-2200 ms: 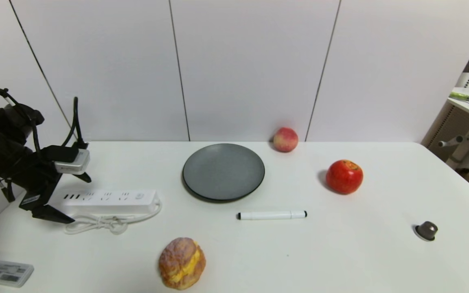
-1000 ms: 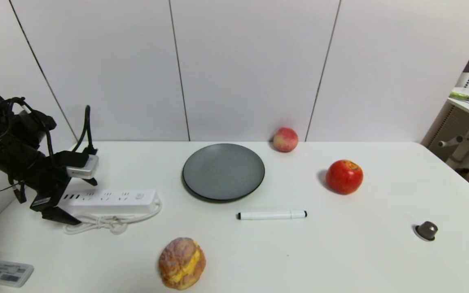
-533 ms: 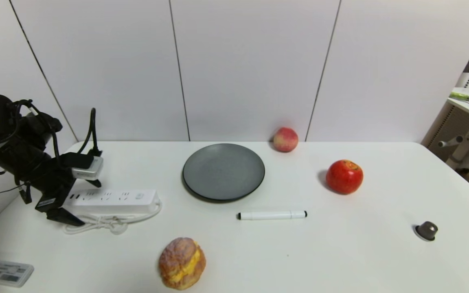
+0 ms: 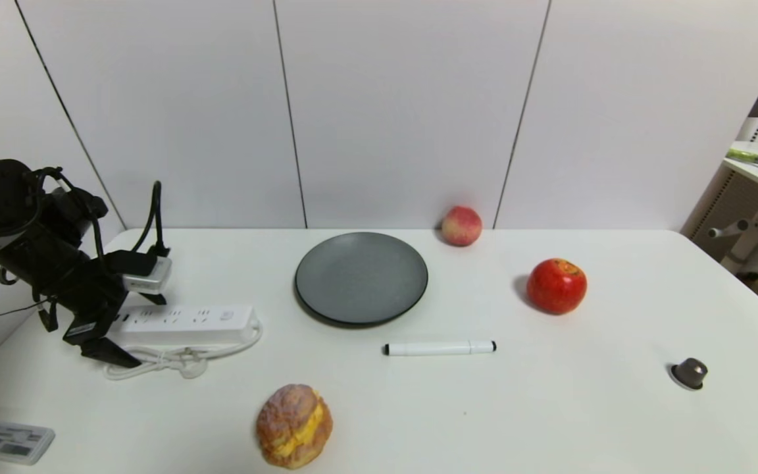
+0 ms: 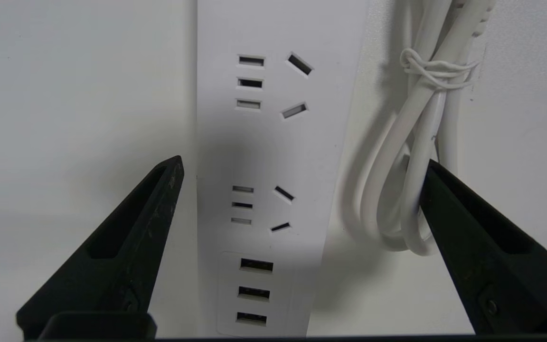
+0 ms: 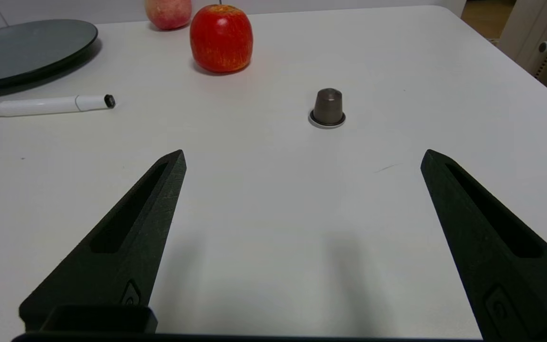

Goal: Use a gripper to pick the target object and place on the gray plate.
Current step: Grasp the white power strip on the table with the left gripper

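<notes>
White power strip (image 5: pixel 273 156) sits between left end effector's (image 5: pixel 302 166) spread fingers, untouched.

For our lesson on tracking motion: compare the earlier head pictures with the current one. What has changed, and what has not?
The left hand, jaws open, has moved along the power strip toward the gray plate, now straddling its end and the cord. Nothing is gripped yet. Strip, plate and marker have not moved.
</notes>
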`<act>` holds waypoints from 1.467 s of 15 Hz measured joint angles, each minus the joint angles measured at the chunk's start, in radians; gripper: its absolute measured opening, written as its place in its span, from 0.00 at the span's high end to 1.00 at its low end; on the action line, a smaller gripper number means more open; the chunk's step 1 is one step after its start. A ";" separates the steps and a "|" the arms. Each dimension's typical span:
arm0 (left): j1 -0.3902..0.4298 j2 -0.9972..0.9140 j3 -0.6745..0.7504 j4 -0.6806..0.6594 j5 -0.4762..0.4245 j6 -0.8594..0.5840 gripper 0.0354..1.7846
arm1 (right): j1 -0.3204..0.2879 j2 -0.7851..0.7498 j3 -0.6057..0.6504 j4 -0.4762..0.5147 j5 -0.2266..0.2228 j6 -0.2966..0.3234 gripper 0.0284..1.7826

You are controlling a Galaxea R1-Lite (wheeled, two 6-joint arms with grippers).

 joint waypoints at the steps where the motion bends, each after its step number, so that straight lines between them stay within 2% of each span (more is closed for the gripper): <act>1: -0.001 0.002 -0.002 0.000 0.000 0.000 0.06 | 0.000 0.000 0.000 0.000 0.000 0.000 0.04; 16: -0.006 0.004 -0.006 0.003 -0.001 0.001 0.06 | 0.000 0.000 0.000 0.000 0.000 0.000 0.04; 20: -0.009 0.002 -0.005 0.004 -0.002 0.001 0.39 | 0.000 0.000 0.000 0.000 0.000 0.000 0.04; 22: -0.008 -0.001 -0.006 0.005 -0.003 0.001 0.46 | 0.000 0.000 0.000 0.000 0.000 0.000 0.04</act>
